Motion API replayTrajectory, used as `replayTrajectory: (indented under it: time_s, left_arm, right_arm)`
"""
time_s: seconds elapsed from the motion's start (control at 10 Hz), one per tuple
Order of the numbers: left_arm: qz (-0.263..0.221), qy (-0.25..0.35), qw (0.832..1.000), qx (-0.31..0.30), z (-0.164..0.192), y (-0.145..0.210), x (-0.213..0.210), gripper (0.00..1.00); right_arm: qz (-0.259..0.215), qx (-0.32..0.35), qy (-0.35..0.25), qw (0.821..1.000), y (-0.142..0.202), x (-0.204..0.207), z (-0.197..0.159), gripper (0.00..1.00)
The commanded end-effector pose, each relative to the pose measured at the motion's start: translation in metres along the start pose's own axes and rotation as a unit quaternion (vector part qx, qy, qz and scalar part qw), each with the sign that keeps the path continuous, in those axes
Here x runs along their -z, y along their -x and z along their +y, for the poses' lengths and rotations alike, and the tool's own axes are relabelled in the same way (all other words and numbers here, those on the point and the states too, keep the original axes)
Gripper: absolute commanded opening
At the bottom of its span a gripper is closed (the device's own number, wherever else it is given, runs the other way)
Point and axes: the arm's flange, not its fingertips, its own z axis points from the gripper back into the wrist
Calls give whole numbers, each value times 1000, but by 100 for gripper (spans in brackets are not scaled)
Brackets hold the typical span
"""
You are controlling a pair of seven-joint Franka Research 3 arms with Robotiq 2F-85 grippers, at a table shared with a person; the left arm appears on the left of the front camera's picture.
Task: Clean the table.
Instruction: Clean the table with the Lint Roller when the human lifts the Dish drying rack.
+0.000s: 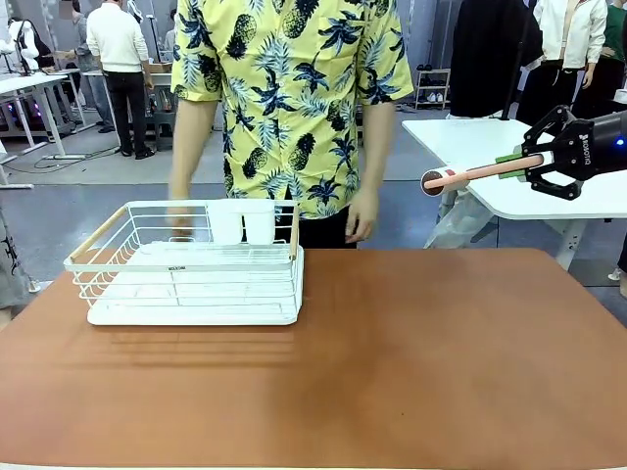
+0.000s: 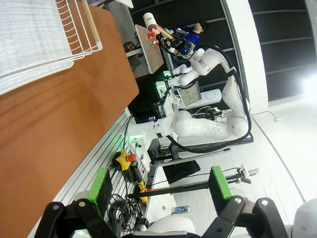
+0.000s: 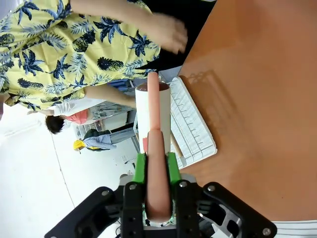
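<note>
Reddish-brown table (image 1: pixel 411 372): lower half of front view, long axis running left to right across the frame, rounded far corners, matte top.
On its top, left of centre: white wire dish rack (image 1: pixel 186 279), long side parallel to the table's long axis, wooden handle at each end.
Upper right of frame: right gripper (image 1: pixel 517 163), green pads clamped tight on the handle of a lint roller (image 1: pixel 470 173).
Roller details: pink handle, white roll; long axis near horizontal, roll end pointing toward picture left and slightly down; held in the air, not touching the table top.
Bottom of left wrist view: left gripper (image 2: pixel 159 184), pads spread wide, nothing between them.
Far side, centre: person in yellow pineapple-print shirt, one hand (image 1: pixel 361 217) hanging just past the far edge, the other near the rack's far left corner.
</note>
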Motion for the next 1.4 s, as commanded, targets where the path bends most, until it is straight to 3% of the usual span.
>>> replayTrajectory:
  time_s: [0.0, 1.3]
  left_arm:
    - [-3, 0, 1000, 2, -1, 1, -2, 100]
    - [-3, 0, 1000, 2, -1, 1, -2, 100]
  right_arm:
    - [0, 0, -1, 1000, 0, 0, 1, 2]
    - [0, 0, -1, 1000, 0, 0, 1, 2]
